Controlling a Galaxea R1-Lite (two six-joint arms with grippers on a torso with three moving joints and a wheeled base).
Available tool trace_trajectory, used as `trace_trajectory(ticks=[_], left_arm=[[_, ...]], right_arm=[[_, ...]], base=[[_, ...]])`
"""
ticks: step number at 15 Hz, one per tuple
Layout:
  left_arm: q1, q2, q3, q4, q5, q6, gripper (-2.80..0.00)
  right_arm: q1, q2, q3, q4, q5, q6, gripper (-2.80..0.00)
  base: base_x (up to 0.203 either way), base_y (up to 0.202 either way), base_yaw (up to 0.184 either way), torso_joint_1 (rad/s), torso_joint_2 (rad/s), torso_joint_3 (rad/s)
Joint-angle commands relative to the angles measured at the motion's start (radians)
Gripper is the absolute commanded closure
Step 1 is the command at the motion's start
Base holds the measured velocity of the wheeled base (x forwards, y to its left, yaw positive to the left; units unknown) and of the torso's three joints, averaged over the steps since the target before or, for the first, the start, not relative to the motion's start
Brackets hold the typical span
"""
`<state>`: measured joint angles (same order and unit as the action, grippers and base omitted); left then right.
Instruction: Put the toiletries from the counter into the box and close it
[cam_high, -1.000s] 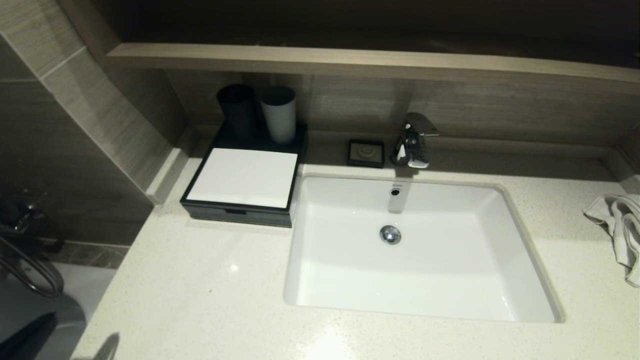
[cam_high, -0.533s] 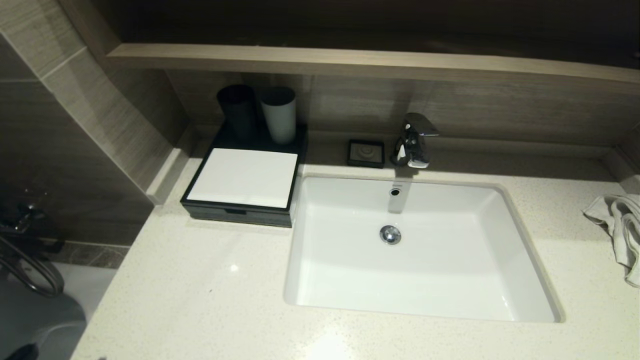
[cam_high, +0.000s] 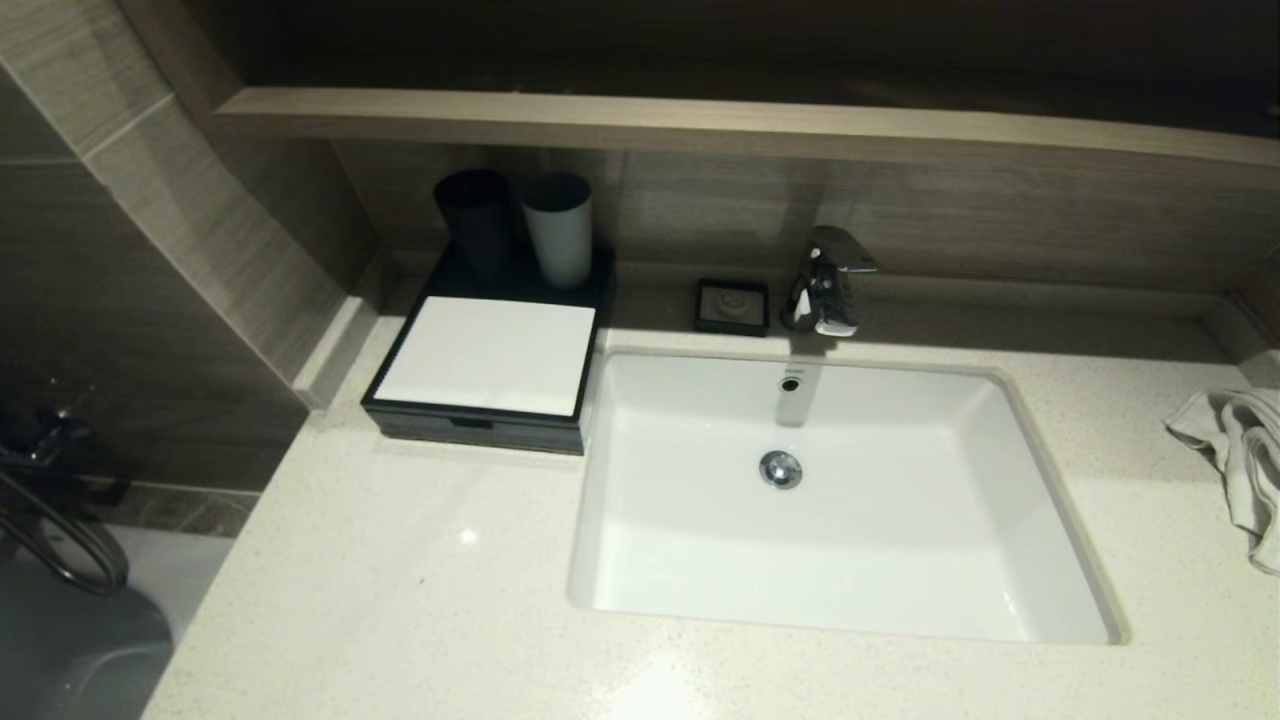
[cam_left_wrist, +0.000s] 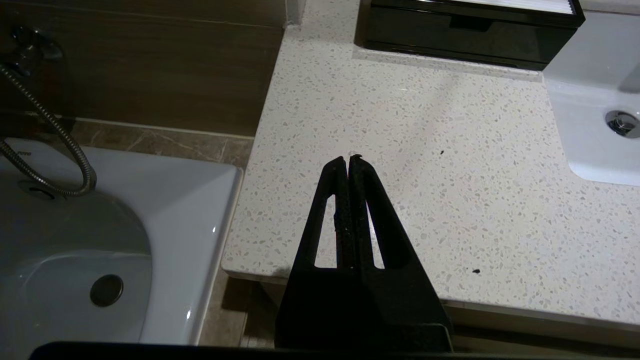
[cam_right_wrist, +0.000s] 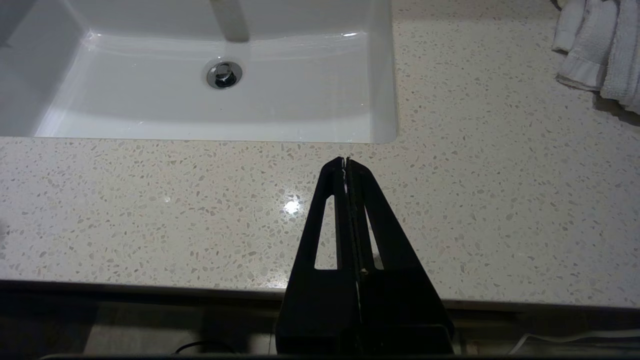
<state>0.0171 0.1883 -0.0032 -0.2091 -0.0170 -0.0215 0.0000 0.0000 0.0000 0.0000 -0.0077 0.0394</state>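
The flat black box (cam_high: 480, 425) with a white top panel stands at the back left of the cream speckled counter (cam_high: 400, 600), its front drawer pushed in; its front also shows in the left wrist view (cam_left_wrist: 465, 40). No sachets are in view. My left gripper (cam_left_wrist: 348, 159) is shut and empty, held over the counter's front left corner, well short of the box. My right gripper (cam_right_wrist: 346, 161) is shut and empty over the counter's front edge, before the sink's right corner. Neither gripper shows in the head view.
The white inset sink (cam_high: 1050, 520) fills the counter's middle, with a chrome tap (cam_high: 825, 280) and a small black soap dish (cam_high: 733, 305) behind it. A black cup (cam_high: 475, 220) and a grey cup (cam_high: 557, 228) stand on the back part of the box. A white towel (cam_high: 1240, 460) lies at the right. A bathtub (cam_left_wrist: 100, 240) lies left of the counter.
A dark arm part at the lower left of the head view has dropped out of sight. Nothing on the counter has moved.
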Motion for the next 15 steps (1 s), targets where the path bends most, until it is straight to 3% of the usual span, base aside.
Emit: trace_trajectory(ticks=[1,8,15], left_arm=[[-0.004,-0.045,0.003,0.024,-0.005,0.007,0.00],[-0.008,-0.105,0.004,0.050,-0.009,0.042,0.00],[-0.008,-0.171,0.004,0.166,0.003,0.057,0.00]], right_arm=[[0.000,0.002,0.000,0.000,0.000,0.001,0.00],[0.000,0.002,0.000,0.000,0.000,0.001,0.00],[0.000,0.002,0.000,0.000,0.000,0.001,0.00]], base=[[0.000,0.000,0.000,0.000,0.00,0.000],[0.000,0.000,0.000,0.000,0.00,0.000],[0.000,0.000,0.000,0.000,0.00,0.000]])
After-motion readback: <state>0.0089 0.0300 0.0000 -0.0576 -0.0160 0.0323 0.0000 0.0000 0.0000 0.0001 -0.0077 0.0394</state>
